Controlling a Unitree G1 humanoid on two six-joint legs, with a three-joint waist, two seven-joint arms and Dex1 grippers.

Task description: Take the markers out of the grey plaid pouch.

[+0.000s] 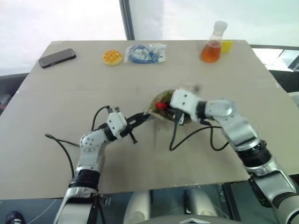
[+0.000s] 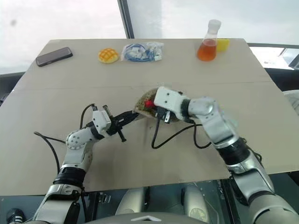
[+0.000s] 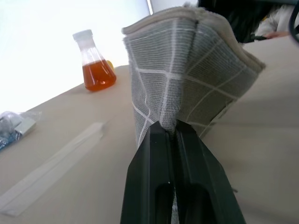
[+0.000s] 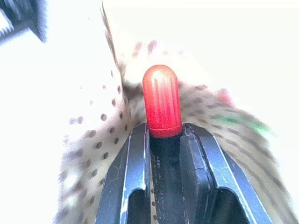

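The grey plaid pouch (image 3: 187, 70) is sitting mid-counter (image 1: 140, 154), held up between both arms; the left claw (image 3: 174, 133) is pinching a fold of its fabric, fingers tight together; the right claw (image 4: 164, 140) is clamping a marker (image 4: 161, 100) just below its red cap, over the dotted yellowish lining; the marker's long axis is running along the right claw's fingers, red end leading, with the pouch mouth behind that claw; so pulling back along that axis looks like the way out; no readable writing is showing anywhere.
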